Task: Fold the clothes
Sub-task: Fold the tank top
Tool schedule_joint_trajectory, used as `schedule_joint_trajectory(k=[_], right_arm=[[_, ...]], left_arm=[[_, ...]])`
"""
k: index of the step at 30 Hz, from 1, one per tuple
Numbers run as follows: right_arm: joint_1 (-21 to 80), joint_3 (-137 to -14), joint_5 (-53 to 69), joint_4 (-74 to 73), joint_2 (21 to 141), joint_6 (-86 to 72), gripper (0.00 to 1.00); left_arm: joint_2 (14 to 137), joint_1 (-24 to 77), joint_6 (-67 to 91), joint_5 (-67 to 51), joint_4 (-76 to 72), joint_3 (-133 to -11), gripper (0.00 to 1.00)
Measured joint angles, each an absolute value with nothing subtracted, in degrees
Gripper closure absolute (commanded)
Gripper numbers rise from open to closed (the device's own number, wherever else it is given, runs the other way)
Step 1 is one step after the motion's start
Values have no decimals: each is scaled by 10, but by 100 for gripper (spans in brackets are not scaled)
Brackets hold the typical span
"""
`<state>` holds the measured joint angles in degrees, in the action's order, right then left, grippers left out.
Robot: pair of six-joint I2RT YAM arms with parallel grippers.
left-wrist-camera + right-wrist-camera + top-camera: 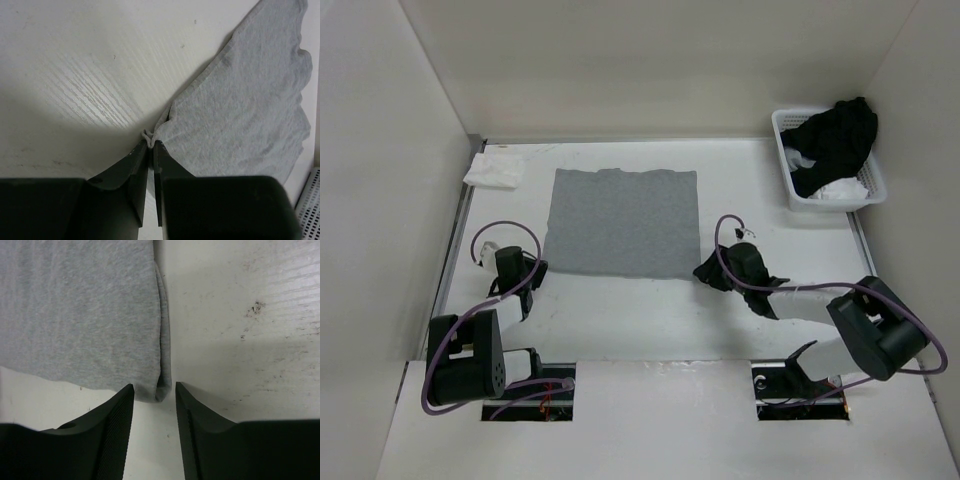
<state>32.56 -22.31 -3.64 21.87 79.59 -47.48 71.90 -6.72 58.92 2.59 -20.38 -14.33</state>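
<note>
A grey tank top, folded into a neat rectangle, lies flat at the middle of a white table, with one arm at each near corner. The left gripper is clenched on the garment's near-left corner: in its wrist view the jaws stand almost together, with a small nub of grey knit pinched between the tips. The right gripper is released at the near-right corner. Its wrist view shows the jaws spread apart, with the doubled edge of the fabric reaching into the gap between them.

At the far right corner, well apart from the top, a white slatted basket holds a heap of black garments that spills above its rim. A small white cloth lies folded at the far left corner. Purple cable loops above the left arm, and plain pale walls enclose the table on three sides. Nothing lies between either arm and the garment.
</note>
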Motion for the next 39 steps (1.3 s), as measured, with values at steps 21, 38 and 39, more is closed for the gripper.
schedule_joint_trajectory(k=[21, 38, 39], right_arm=[[346, -234, -36, 136, 584, -481, 99], [620, -581, -304, -206, 295, -341, 98], [605, -575, -300, -206, 308, -337, 98]], left_arm=[[427, -13, 586, 38, -49, -166, 100], [171, 36, 542, 99, 192, -524, 100], [179, 36, 542, 99, 196, -510, 100]])
